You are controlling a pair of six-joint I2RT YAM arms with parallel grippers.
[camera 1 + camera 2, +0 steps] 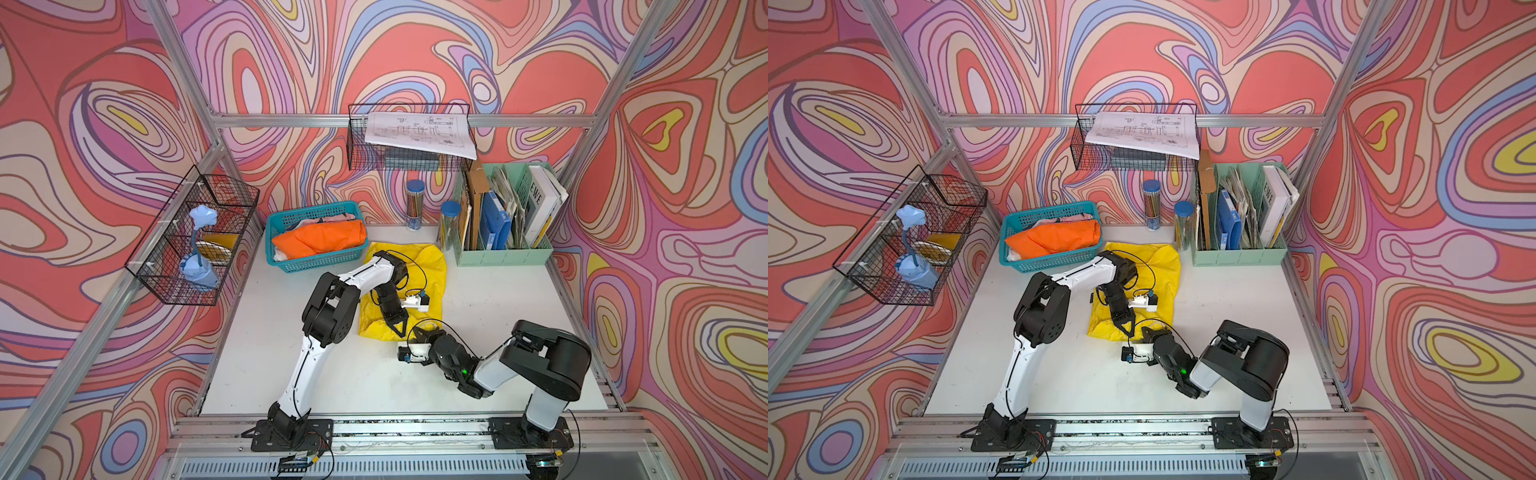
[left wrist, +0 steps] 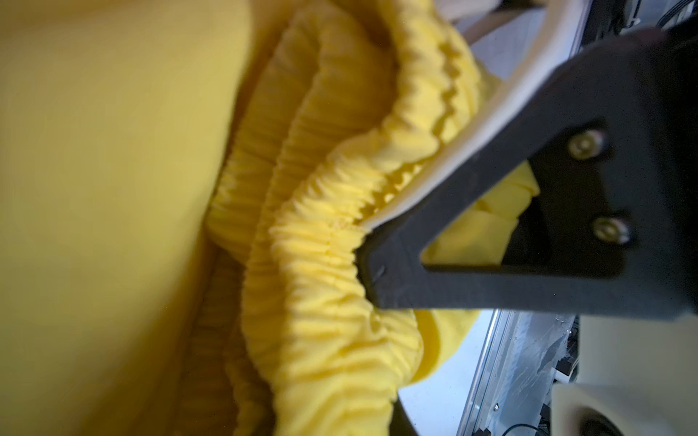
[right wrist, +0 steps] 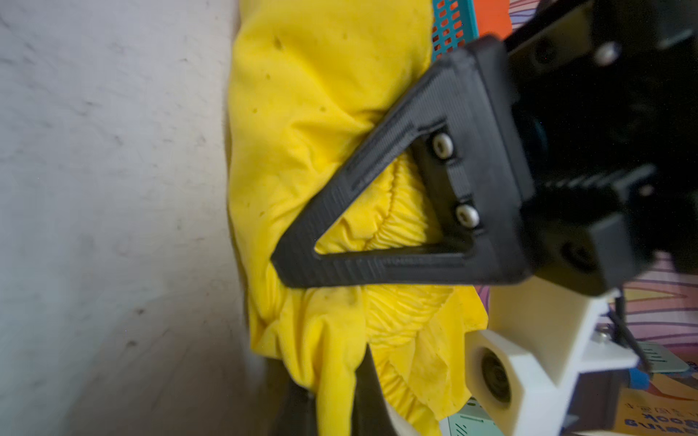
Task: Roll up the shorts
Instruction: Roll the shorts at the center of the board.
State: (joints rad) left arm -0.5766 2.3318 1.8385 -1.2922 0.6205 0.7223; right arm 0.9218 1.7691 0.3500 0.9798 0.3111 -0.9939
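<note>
Shorts (image 1: pixel 432 266) are clamped at the near waistband (image 2: pixel 332 241) by left claw (image 1: pixel 398 329) and right claw (image 1: pixel 417 333), both clenched on fabric, presumably so rolling toward the far side can begin.

At the back left of the white bench (image 1: pixel 498 332), a teal plastic basket (image 1: pixel 316 261) heaped with a folded orange garment (image 1: pixel 320 239). At the back right, a mint-green file organiser (image 1: pixel 503 257) packed upright with a blue folder (image 1: pixel 494 228), a white book (image 1: pixel 540 203) and papers, a blue-lidded jar (image 1: pixel 450 224) just beside it and a taller pencil jar (image 1: pixel 414 205) nearer the wall. On the walls, two black wire baskets: the left wire basket (image 1: pixel 166 286) holding a pale blue figure (image 1: pixel 195 270), the rear wire basket (image 1: pixel 361 137) topped by a printed drawing sheet (image 1: pixel 419 133).
</note>
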